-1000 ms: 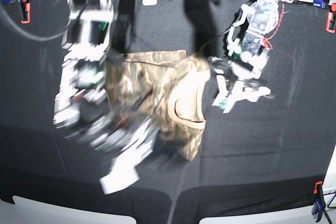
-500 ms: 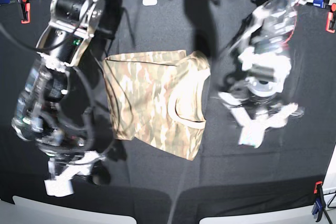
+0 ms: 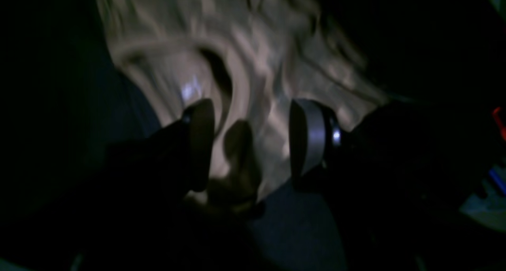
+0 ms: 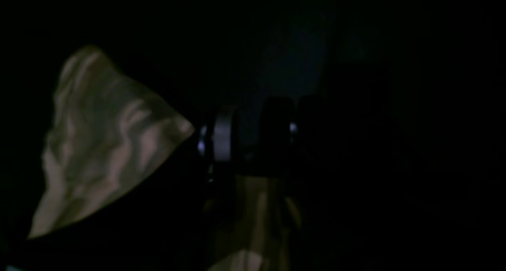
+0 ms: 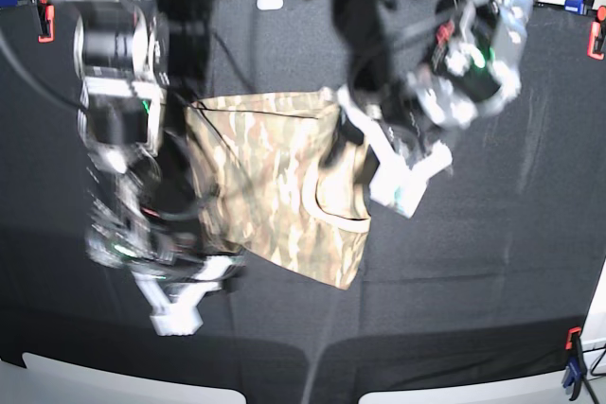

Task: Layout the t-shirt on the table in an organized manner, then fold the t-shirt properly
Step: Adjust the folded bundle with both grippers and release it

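T-shirt (image 5: 284,201): folded on black table (image 5: 492,272), collar at 3 o'clock.
Left gripper (image 3: 249,142): open over the cloth.
Right gripper (image 5: 185,295): can't tell, at 7 o'clock.

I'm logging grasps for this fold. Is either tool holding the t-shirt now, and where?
No. The left tool is open above the t-shirt; right tool grips nothing.

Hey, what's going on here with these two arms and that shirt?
Two robot arms are working on a camouflage t-shirt lying partly folded and rumpled on the black table. The left gripper hovers open over the shirt near its collar side, holding nothing. The right gripper sits by the shirt's opposite lower corner; its grip is too dark to judge.
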Available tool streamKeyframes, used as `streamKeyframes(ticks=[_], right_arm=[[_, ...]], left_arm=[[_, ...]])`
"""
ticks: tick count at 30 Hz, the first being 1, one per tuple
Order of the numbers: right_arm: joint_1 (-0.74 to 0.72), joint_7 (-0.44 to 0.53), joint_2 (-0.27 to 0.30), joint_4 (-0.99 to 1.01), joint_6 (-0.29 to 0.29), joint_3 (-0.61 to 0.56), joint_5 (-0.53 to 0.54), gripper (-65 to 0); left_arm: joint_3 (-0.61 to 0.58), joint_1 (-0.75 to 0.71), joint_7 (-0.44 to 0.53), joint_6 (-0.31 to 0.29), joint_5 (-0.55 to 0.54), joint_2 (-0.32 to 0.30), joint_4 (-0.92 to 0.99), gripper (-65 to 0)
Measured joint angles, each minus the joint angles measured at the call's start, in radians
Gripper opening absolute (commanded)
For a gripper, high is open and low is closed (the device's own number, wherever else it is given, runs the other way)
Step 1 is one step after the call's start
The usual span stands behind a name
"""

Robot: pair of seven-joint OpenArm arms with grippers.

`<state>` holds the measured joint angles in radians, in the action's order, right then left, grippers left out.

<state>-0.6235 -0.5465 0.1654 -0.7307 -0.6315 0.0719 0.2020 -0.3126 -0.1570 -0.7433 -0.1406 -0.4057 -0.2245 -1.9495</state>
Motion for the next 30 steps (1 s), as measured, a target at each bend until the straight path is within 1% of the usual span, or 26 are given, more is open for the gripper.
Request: streamKeyframes(ticks=[2, 5, 8, 9, 11, 13, 15, 16, 18, 19, 21, 22, 24, 26, 27, 30], right_arm=[[-0.025, 0.004, 0.005, 0.055, 0.002, -0.002, -0.006, -48.7], [-0.034, 0.009, 0.003, 0.067, 0.003, -0.002, -0.044, -48.7], [-0.026, 0.003, -0.005, 0.067, 0.003, -0.004, -0.079, -48.7], [-0.021, 0.003, -0.005, 0.067, 0.003, -0.004, -0.078, -48.7], [-0.007, 0.004, -0.003, 0.068, 0.003, -0.004, -0.081, -48.7], [0.010, -0.008, -0.003, 0.068, 0.003, -0.004, -0.079, -48.7], [0.031, -0.026, -0.002, 0.068, 0.003, -0.004, -0.079, -48.7], [0.044, -0.003, -0.002, 0.067, 0.003, -0.004, -0.075, -48.7], [0.055, -0.002, 0.001, 0.064, 0.003, -0.003, -0.066, -48.7], [0.059, -0.018, 0.003, 0.062, 0.002, -0.003, -0.048, -48.7], [0.064, -0.058, 0.017, 0.061, -0.037, -0.003, 0.010, -48.7], [0.064, -0.093, 0.026, 0.060, -0.054, -0.002, 0.047, -48.7], [0.064, -0.168, 0.044, 0.052, -0.054, 0.000, 0.125, -48.7], [0.067, -0.217, 0.062, 0.043, -0.055, 0.000, 0.193, -48.7], [0.071, -0.233, 0.072, 0.039, -0.058, 0.000, 0.211, -48.7], [0.076, -0.242, 0.100, 0.030, -0.062, -0.003, 0.215, -48.7]], left_arm=[[0.001, -0.011, 0.013, 0.003, 0.002, 0.016, 0.062, -36.6], [0.004, -0.011, 0.015, -0.001, 0.006, 0.070, 0.174, -36.6], [0.004, -0.011, 0.017, -0.080, 0.008, 0.124, 0.261, -36.6], [0.004, -0.011, 0.020, -0.097, 0.014, 0.138, 0.282, -36.6], [0.004, -0.007, 0.051, -0.104, 0.061, 0.161, 0.319, -36.6], [0.004, 0.012, 0.072, -0.104, 0.122, 0.170, 0.357, -36.6], [0.004, 0.037, 0.071, -0.107, 0.155, 0.169, 0.388, -36.6], [0.004, 0.049, 0.074, -0.112, 0.172, 0.169, 0.407, -36.6], [0.004, 0.061, 0.090, -0.090, 0.202, 0.168, 0.439, -36.6], [0.004, 0.067, 0.093, -0.074, 0.216, 0.169, 0.451, -36.6], [0.003, 0.078, 0.100, -0.056, 0.257, 0.175, 0.469, -36.6], [-0.001, 0.085, 0.109, -0.049, 0.279, 0.177, 0.478, -36.6], [-0.002, 0.095, 0.107, -0.047, 0.323, 0.178, 0.480, -36.6], [-0.002, 0.102, 0.108, -0.045, 0.365, 0.178, 0.482, -36.6], [-0.002, 0.108, 0.107, -0.046, 0.392, 0.179, 0.482, -36.6], [-0.002, 0.130, 0.082, -0.034, 0.457, 0.179, 0.484, -36.6]])
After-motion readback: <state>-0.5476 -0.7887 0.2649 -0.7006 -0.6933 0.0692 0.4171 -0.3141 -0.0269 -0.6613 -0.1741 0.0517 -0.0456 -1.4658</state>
